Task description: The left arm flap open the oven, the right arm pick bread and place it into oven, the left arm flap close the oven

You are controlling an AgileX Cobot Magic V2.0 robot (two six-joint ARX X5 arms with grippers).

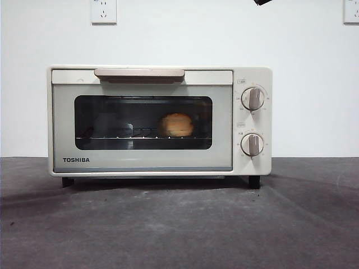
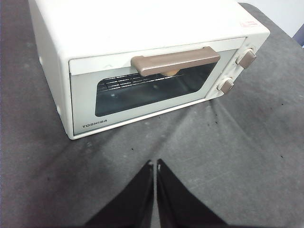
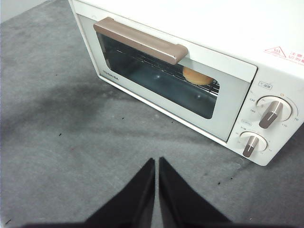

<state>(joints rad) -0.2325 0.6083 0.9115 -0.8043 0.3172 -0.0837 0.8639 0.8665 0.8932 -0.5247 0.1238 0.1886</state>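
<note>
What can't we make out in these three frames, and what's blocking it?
- Golden-orange bread: in the left wrist view, mostly hidden behind the beige bar handle.
- Cream-white TOSHIBA toaster oven: knob dial markings too small to read in the front and left wrist views.
- Oven rear: cut off by the frame edge in both wrist views.
- Left gripper, right gripper: only the jaws show; the arms are out of frame.

Partly hidden and cut-off things

The bread (image 2: 172, 72) is mostly covered by the handle (image 2: 175, 61) in the left wrist view; the knob markings (image 1: 253, 98) are too small to be read in the front and left wrist views; a black tip (image 1: 262, 1) is cut off at the top edge.
</note>
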